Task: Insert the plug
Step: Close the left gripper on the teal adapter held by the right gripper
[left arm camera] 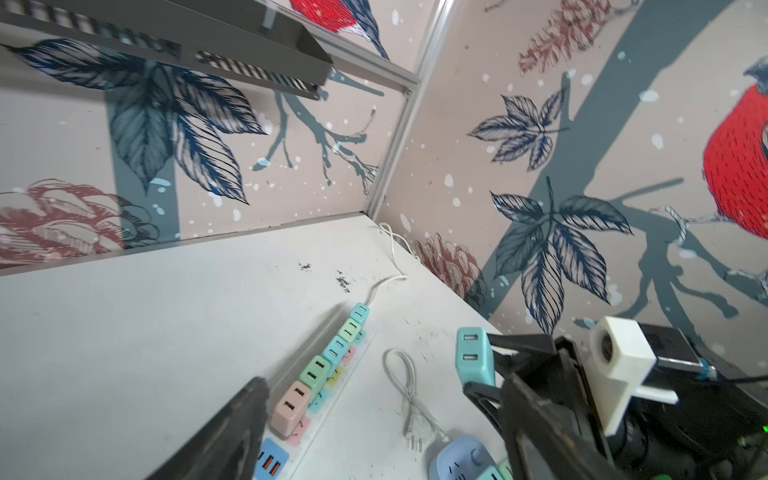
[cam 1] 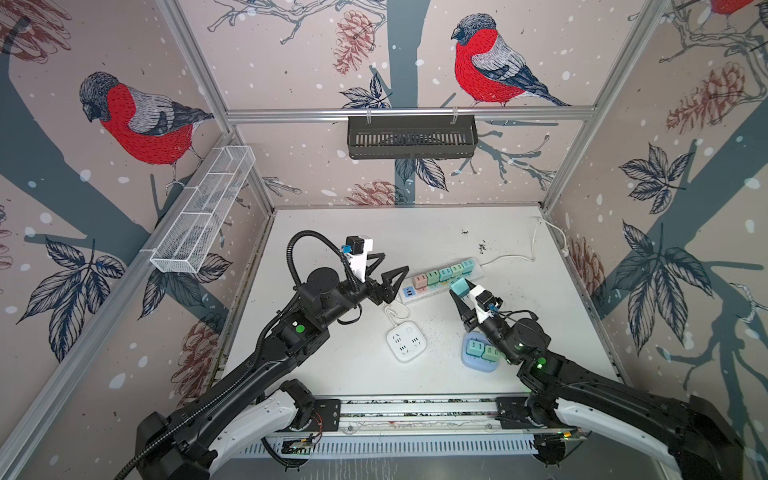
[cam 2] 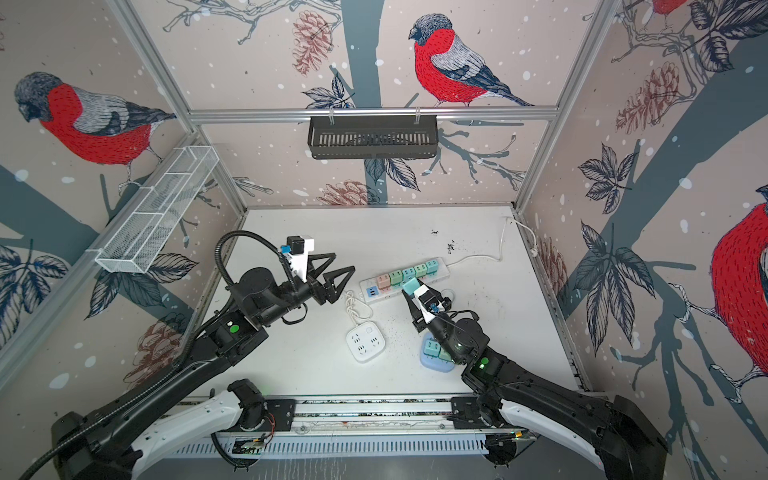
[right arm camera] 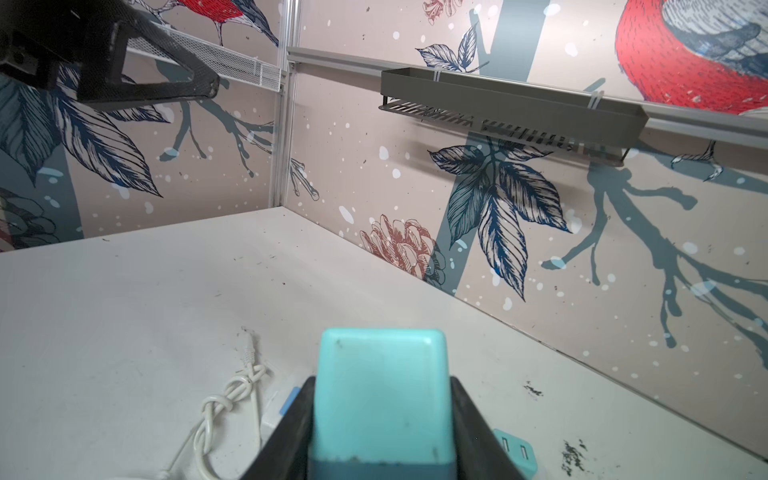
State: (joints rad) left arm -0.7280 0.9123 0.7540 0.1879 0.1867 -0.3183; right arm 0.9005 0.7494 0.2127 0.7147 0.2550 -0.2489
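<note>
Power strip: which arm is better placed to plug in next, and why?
Right. The right claw grips the teal plug close to the power strip; the left claw stands open, empty.

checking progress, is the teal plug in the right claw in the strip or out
Out: the right claw holds the teal plug raised, apart from the power strip.

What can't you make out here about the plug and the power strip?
- Prongs of the plug: right wrist view, hidden behind its own body and the right gripper.
- Sockets of the power strip nearest the plug: both top views, covered by plug and gripper.
- Contents of the blue tray: both top views, partly under the right arm.
</note>
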